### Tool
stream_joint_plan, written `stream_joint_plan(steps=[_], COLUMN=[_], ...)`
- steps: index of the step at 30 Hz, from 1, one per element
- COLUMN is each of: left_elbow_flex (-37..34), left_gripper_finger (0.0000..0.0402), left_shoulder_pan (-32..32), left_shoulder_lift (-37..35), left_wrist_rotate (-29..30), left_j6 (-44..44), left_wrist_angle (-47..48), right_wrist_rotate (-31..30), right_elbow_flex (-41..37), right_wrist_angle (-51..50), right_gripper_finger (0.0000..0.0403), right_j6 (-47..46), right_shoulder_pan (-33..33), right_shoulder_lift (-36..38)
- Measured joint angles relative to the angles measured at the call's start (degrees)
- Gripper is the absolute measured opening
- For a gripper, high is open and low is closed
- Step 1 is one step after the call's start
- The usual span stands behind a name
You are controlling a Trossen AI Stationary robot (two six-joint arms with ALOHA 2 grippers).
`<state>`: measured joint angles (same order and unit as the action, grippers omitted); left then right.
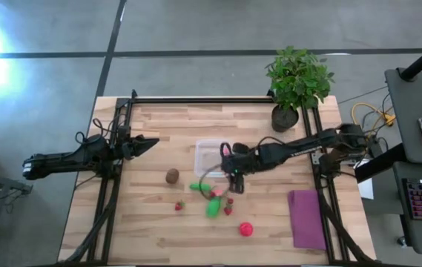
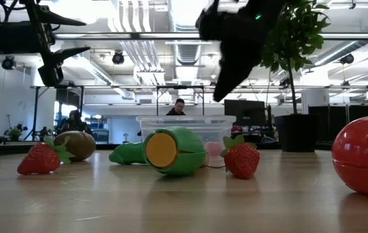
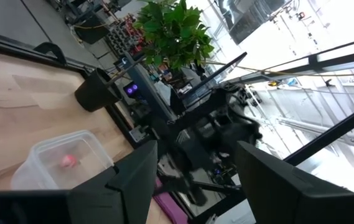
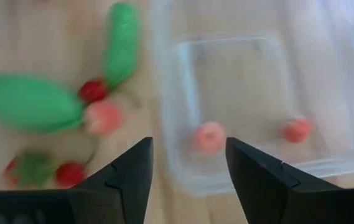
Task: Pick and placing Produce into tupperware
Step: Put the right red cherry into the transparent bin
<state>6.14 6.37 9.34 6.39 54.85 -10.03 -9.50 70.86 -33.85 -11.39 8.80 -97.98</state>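
Observation:
The clear square tupperware (image 1: 208, 156) sits mid-table; in the right wrist view the tupperware (image 4: 239, 68) holds two pink berries (image 4: 209, 137) (image 4: 297, 129). My right gripper (image 1: 233, 176) (image 4: 188, 146) hangs open and empty above its near right corner. Near it on the table lie two green pieces (image 1: 213, 206) (image 1: 197, 187), a brown kiwi (image 1: 172, 176), strawberries (image 1: 179, 205) (image 1: 228, 210), small red and pink berries (image 4: 102, 117) and a red ball (image 1: 246, 229). My left gripper (image 1: 148, 143) (image 3: 195, 149) waits open at the table's left, raised.
A purple cloth (image 1: 305, 219) lies flat near the right edge. A potted plant (image 1: 296, 81) stands at the far right corner. Black frame rails (image 1: 114, 185) run along both sides. Bare wood shows along the near edge and the far left part.

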Motion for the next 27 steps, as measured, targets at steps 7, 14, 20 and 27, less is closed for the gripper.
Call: stream_joint_plan(steps=[7, 14, 20, 27], left_elbow_flex=[0.0, 0.0, 0.0, 0.0], left_gripper_finger=[0.0201, 0.0201, 0.0201, 0.0201], left_shoulder_pan=[0.0, 0.0, 0.0, 0.0], left_shoulder_lift=[-0.1, 0.0, 0.0, 0.0], left_wrist_rotate=[0.0, 0.0, 0.0, 0.0], left_j6=[0.0, 0.0, 0.0, 0.0], left_wrist_angle=[0.0, 0.1, -0.1, 0.0], right_wrist_rotate=[-0.9, -1.0, -0.6, -1.1], right_elbow_flex=[-0.9, -1.7, -1.8, -1.8], right_wrist_angle=[-1.6, 0.0, 1.9, 2.4], right_gripper_finger=[0.0194, 0.0194, 0.0194, 0.0194], right_j6=[1.6, -4.4, -6.6, -6.1], right_shoulder_pan=[8.9, 10.8, 11.4, 12.6], right_shoulder_lift=[-0.3, -3.1, -4.6, -5.2])
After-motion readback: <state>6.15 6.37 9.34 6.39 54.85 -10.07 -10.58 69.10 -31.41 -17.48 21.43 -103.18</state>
